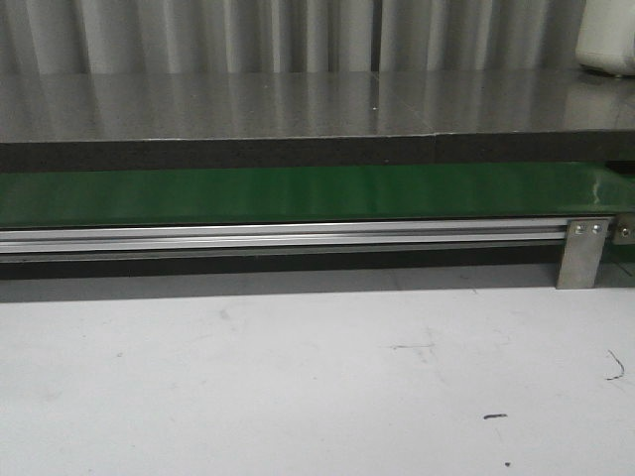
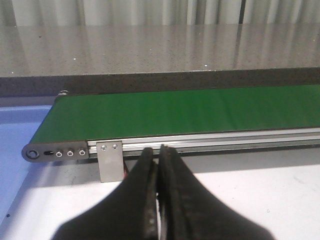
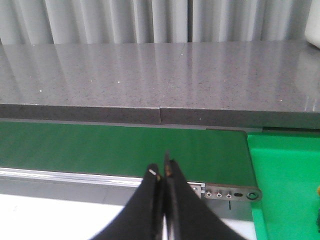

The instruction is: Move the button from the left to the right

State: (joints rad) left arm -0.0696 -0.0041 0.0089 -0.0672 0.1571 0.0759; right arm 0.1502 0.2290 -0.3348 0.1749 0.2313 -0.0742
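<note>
The button does not show in any view. My left gripper (image 2: 156, 150) is shut and empty, with its black fingers pressed together. It hangs over the white table just in front of the left end of the green conveyor belt (image 2: 190, 110). My right gripper (image 3: 162, 167) is also shut and empty, and it sits in front of the belt's right end (image 3: 125, 147). Neither gripper shows in the front view, where the belt (image 1: 298, 193) runs bare across the frame.
A grey stone counter (image 1: 298, 104) lies behind the belt. A blue tray (image 2: 20, 125) lies past the belt's left end and a green tray (image 3: 285, 175) past its right end. Metal brackets (image 1: 580, 253) (image 2: 110, 160) hold the rail. A white container (image 1: 607, 40) stands at the far right.
</note>
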